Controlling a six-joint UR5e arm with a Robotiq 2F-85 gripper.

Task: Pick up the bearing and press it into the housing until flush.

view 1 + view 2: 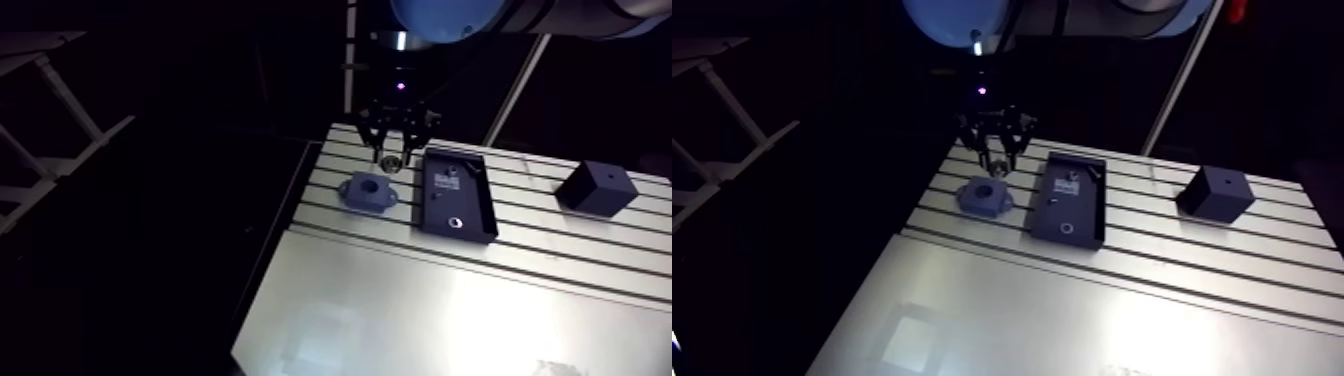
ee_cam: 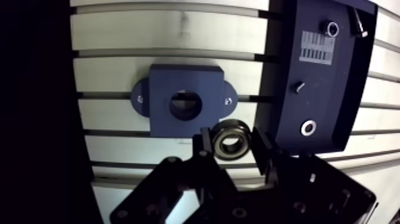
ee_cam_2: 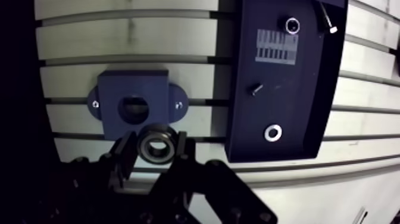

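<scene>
The gripper (image 2: 232, 146) is closed on the bearing (image 2: 231, 132). Its two dark fingers (image 2: 204, 146) stand only as far apart as the ring is wide, one pad pressed against each side of the outer race.

The bearing is a small ball bearing with a dark outer ring, a bright metal band inside it and an open bore. Its flat face is turned toward the wrist camera, so it appears as a full circle.

It hangs off the slotted aluminium table (image 1: 420, 300). In the wrist view it sits over the housing's near edge, offset from the bore toward the tray. In the arm view it shows as a pale glint beyond the housing and apart from it, by the housing's tray-side end.

The housing (image 2: 161, 89) is a blue square block with a round, empty bore through its middle. It has a rounded ear on each side, and each ear carries a small screw. It lies flat across the table slots.

Just beside it lies a dark rectangular tray (image 2: 324, 95) with a barcode label (image 2: 315, 47). The tray holds a bright washer (image 2: 308, 127) and a short screw (image 2: 297, 87) (another small ring sits at the far end). Well apart from the tray, on its far side from the housing, stands a black cube (image 1: 597, 188).
</scene>
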